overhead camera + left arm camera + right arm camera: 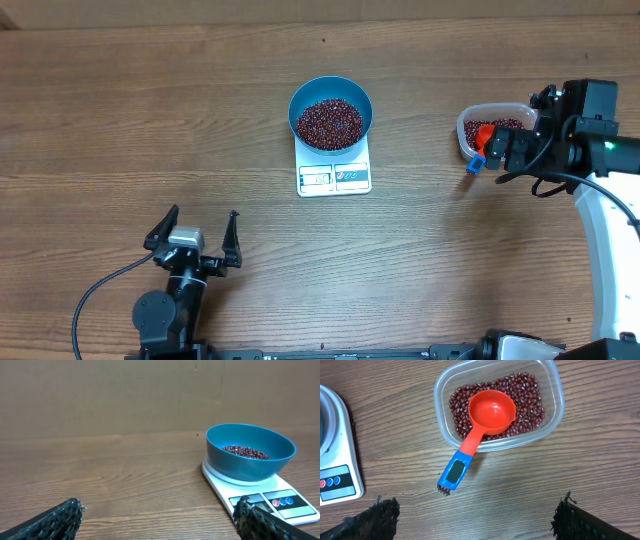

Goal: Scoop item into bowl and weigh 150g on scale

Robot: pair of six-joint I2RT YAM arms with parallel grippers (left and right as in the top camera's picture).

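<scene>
My left jaws stand wide apart and hold nothing, raised over the bare counter (pixel 120 120) at the near left, well apart from everything else.

Toward the middle, the bowl (pixel 331 87) sits squarely on the scale (pixel 334 177), and a good heap of beans (pixel 329 123) already covers its floor. So the scooping looks largely done, I judge. The display is too small for me to read, so I cannot tell whether the weight is met, short or over.

Further right, the clear container (pixel 438 395) has plenty of beans left in it. The orange scoop (pixel 491 411) lies with its cup on those beans, empty. Its blue-ended handle hangs out over the near rim toward the counter.

At the far right, my right jaws hang above the container and scoop, spread wide and gripping nothing.

What is left, as I see it, is to check the reading. If it is short, I would take up the scoop again for a small top-up. If it is over, some beans must go back. If it matches, nothing remains.
</scene>
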